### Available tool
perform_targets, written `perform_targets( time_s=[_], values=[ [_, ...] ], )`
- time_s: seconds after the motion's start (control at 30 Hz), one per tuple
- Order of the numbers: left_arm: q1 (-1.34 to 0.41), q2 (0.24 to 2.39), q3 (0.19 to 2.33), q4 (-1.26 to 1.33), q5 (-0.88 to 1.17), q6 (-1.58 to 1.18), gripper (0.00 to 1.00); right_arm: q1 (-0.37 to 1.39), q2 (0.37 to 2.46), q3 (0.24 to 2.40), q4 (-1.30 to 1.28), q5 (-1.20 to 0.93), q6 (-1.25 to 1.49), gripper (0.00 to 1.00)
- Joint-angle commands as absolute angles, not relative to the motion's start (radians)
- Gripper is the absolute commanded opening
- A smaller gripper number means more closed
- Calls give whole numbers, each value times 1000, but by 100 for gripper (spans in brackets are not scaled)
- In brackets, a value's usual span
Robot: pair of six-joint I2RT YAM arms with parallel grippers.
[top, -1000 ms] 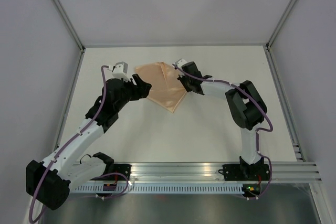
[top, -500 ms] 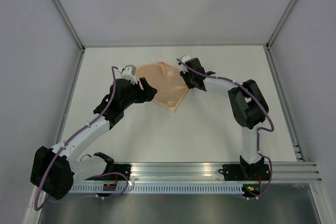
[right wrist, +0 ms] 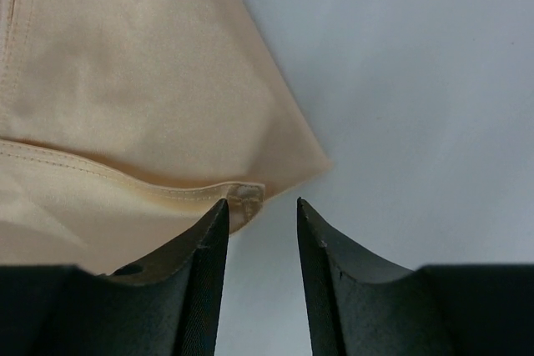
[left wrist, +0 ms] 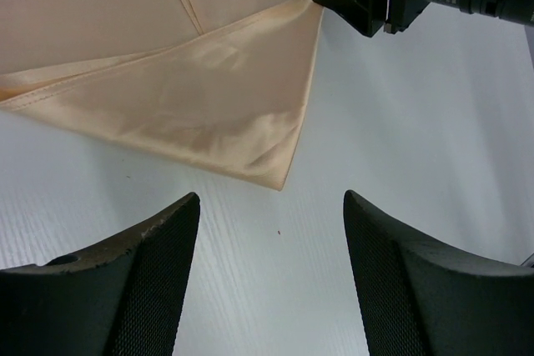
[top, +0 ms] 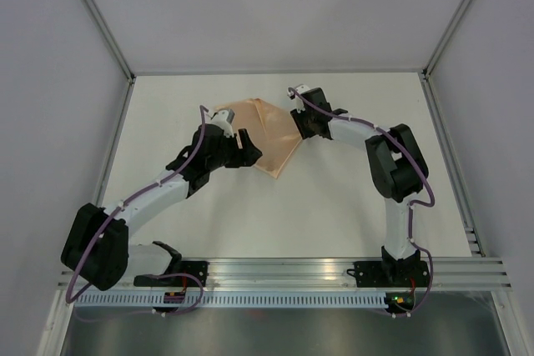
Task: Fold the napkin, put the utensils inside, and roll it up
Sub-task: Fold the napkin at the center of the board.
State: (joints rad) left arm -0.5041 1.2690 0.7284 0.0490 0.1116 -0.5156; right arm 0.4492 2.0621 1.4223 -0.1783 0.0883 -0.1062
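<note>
From above, the napkin [top: 269, 132] lies folded to a four-sided shape on the tabletop [top: 334, 206], with the left jaws at its near-left edge and the right jaws at its right corner; no utensils show.

Left wrist: the jaws stand wide and empty over bare tabletop just short of the napkin's tip [left wrist: 279, 183]; closing there would catch nothing.

Right wrist: the jaws are narrowly apart, holding nothing, and the hemmed corner [right wrist: 244, 195] lies beside one jaw; pulling away could snag it and open the fold.

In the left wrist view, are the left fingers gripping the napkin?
No: the left fingers stand wide apart above the bare table, and the napkin tip lies beyond them, untouched.
</note>
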Motion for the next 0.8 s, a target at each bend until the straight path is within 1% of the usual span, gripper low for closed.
perform_targets(
  time_s=[0.0,0.17,0.43,0.57,0.77],
  values=[
    [-523,1307,808,97,132,-463,75,437,2068,1473,-199,52,-77,45],
    [-534,1350,854,94,129,-453,76,403,2062,1517,-229,-1,-45,47],
    [-557,1411,926,75,120,-436,77,339,2046,1594,-293,-103,-3,48],
    [-565,1442,971,71,118,-423,77,296,1962,1571,-324,-146,-3,48],
    [-569,1494,1025,60,91,-391,77,216,1778,1453,-377,-205,-12,49]
  ],
)
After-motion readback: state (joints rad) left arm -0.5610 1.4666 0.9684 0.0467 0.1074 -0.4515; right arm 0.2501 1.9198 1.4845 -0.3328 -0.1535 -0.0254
